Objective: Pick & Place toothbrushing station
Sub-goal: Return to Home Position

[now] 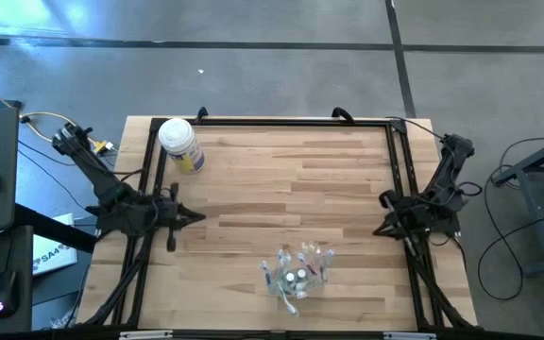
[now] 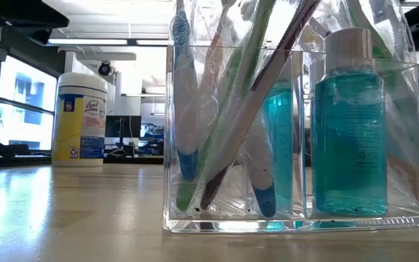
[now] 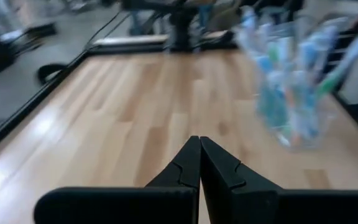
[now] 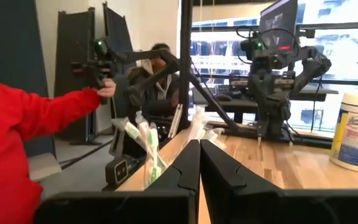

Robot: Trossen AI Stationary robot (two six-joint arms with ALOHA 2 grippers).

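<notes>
- The left gripper (image 3: 199, 142) is sitting clenched on nothing, high over its side of the table (image 1: 281, 170).
- The right gripper (image 4: 199, 143) is mirroring it opposite, fingers pressed together and empty.
- The clear holder (image 1: 297, 274) is standing between the two grippers, well apart from both.
- The toothbrushes (image 2: 184, 94) are leaning inside it and none is showing loose on the wood, so the loading is looking finished.
- Judging by this, only parking the arms is remaining; the jar (image 1: 179, 144) is standing beyond the left gripper.

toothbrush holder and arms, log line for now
holder: upright | toothbrushes: in holder | left gripper: shut, left edge | right gripper: shut, right edge
</notes>
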